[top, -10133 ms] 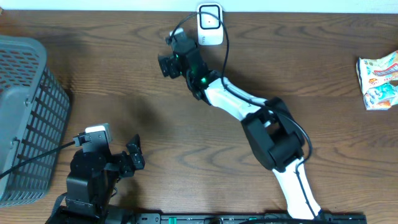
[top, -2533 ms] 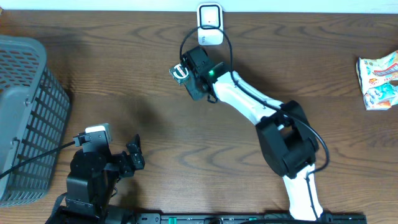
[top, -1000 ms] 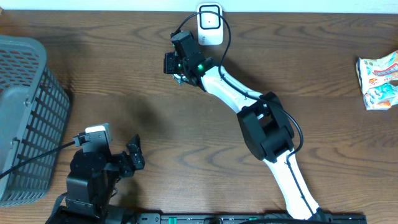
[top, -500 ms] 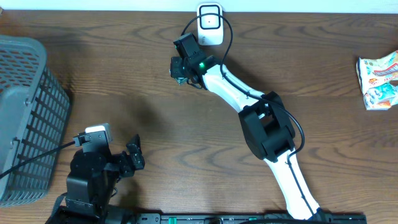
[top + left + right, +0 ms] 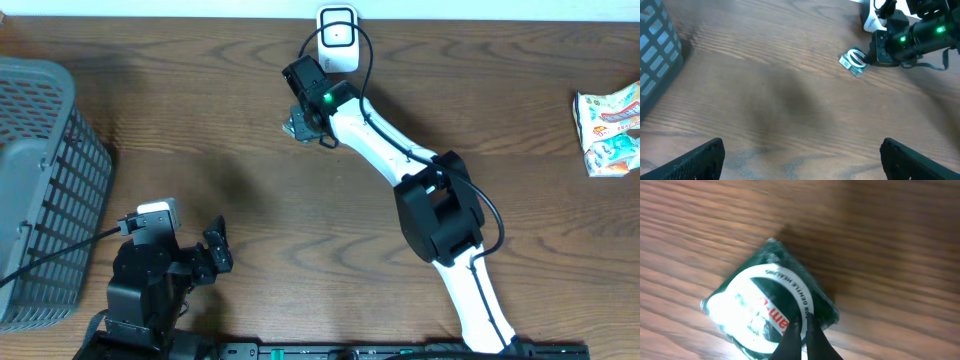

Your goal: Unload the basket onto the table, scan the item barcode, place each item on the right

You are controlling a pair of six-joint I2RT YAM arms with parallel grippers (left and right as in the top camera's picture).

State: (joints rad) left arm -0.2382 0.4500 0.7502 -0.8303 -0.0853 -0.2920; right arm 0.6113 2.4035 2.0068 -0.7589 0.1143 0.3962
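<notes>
Packet, right pincer clamped, farther from scanner.

The dark green packet bears a white ring printed in small capitals, readable in part as "GENTLE HEALING". The red letters inside it are cut off and only partly readable, as "am". Print on the snack bag is too small to read.
</notes>
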